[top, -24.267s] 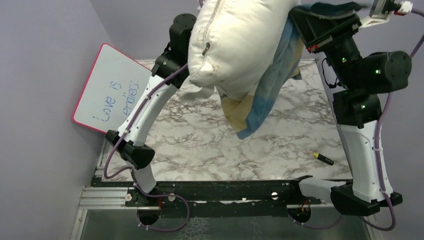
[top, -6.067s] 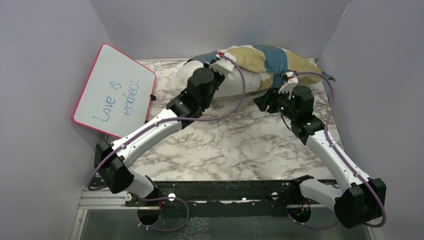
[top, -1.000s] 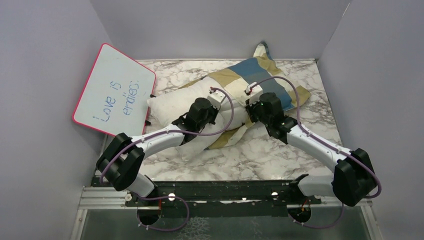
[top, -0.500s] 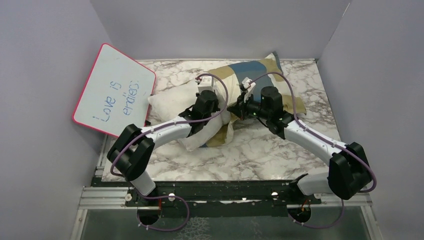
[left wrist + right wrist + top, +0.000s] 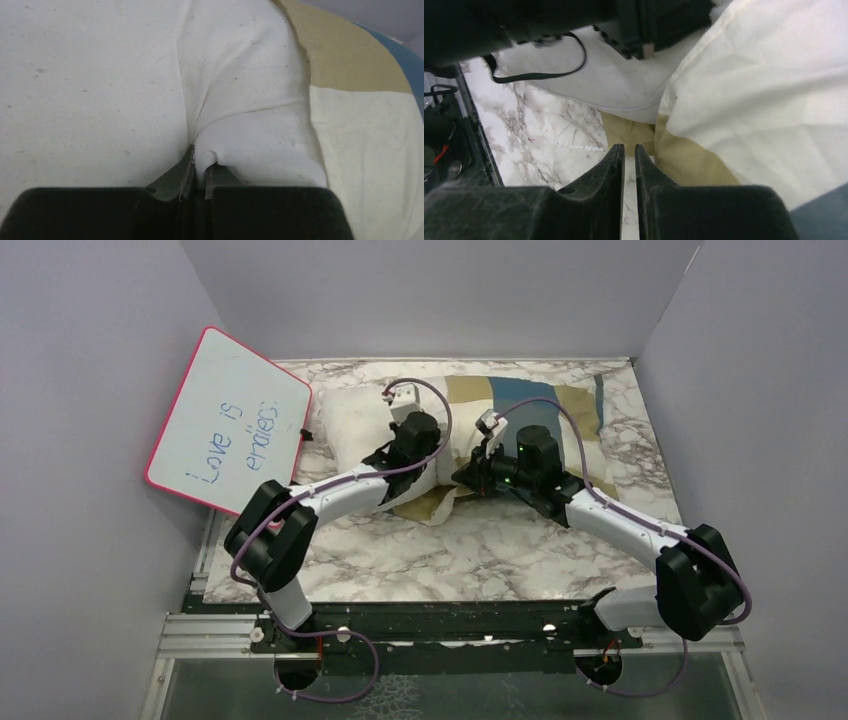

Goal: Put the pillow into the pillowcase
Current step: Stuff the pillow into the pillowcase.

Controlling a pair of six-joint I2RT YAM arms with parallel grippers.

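The white pillow [image 5: 350, 420] lies at the back left of the marble table [image 5: 500, 550]. Its right part is tucked into the checked blue, tan and cream pillowcase [image 5: 520, 400], which lies spread along the back. My left gripper [image 5: 200, 160] is shut on a pinched fold of the pillow [image 5: 90, 75], just left of the pillowcase's cream and tan edge [image 5: 360, 140]. My right gripper [image 5: 629, 147] hovers over the marble at the tan near edge of the pillowcase [image 5: 684, 160]. Its jaws stand a narrow slit apart with nothing between them. From above, the right gripper [image 5: 463, 478] sits close beside the left wrist [image 5: 418, 432].
A pink-rimmed whiteboard [image 5: 225, 420] with blue writing leans against the left wall, close to the pillow's left end. Grey walls close in the table on the left, back and right. Bare marble lies in front of both grippers.
The pillow and pillowcase have slid toward the back, and the case now lies flatter along the back. The left gripper moved back with the pillow. The right gripper's jaws have parted slightly.
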